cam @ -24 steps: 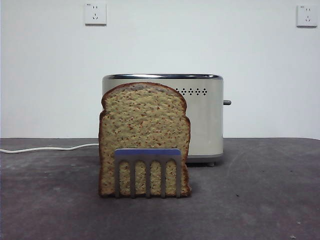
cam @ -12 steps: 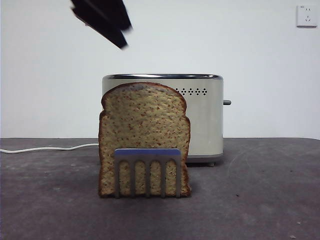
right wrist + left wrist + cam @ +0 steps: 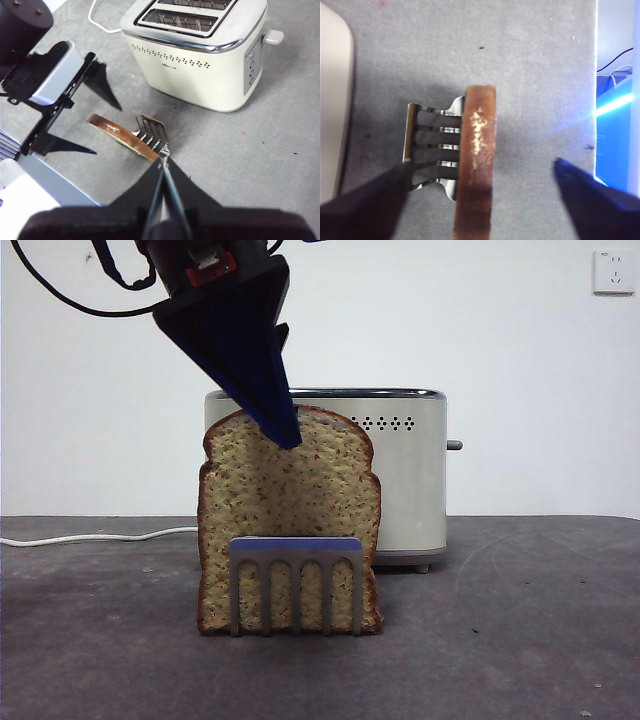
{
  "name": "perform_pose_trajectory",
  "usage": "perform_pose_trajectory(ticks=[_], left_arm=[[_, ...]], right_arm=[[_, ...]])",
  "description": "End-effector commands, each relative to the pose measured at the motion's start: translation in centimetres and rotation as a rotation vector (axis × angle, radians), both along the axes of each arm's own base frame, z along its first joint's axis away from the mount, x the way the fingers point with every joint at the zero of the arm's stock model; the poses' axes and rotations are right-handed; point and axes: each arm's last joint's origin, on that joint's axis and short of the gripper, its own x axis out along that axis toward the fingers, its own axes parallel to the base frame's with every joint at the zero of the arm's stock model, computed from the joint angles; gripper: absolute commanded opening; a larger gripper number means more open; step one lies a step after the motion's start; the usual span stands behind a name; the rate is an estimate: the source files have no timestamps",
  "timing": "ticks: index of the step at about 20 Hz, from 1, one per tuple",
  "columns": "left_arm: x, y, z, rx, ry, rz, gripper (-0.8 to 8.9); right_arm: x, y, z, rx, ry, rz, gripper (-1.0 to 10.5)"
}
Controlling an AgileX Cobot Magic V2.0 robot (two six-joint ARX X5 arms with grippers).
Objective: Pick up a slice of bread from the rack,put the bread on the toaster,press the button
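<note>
No text, brand, number or sign can be read. A small dark logo is printed on the toaster (image 3: 194, 62) below its vent holes, but it is too small to be made out in any view.

Light was even and soft in the front view, with the bread (image 3: 289, 520) sharp and only a faint shadow on the table (image 3: 520, 640). In the left wrist view a blue-white glare (image 3: 615, 105) burned out one edge, and the near jaws were blurred. The right wrist view was bright, with the toaster (image 3: 200, 65) throwing a mild shadow.
</note>
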Motion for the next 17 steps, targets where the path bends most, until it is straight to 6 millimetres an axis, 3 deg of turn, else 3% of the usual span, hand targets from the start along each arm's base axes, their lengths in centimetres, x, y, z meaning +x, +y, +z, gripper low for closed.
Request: perform_pose_trajectory(ticks=[1,12,14,17], left_arm=[[-0.1,-0.2,-0.1,0.002,-0.002,-0.018,-0.12],[-0.1,-0.3,0.4,-0.008,-0.014,-0.018,-0.08],[-0.1,-0.3,1.7,-0.011,-0.017,-0.018,-0.08],[0.0,-0.3,5.2,-0.047,-0.052,-0.018,-0.08]], right_arm=[[0.0,0.0,0.1,-0.005,-0.012,0.008,-0.1],[0.3,0.1,0.0,-0.005,0.001,0.008,-0.1],[0.3,0.1,0.0,-0.005,0.0,0.008,-0.1],[0.4,0.1,0.0,-0.006,0.004,0.008,-0.1]])
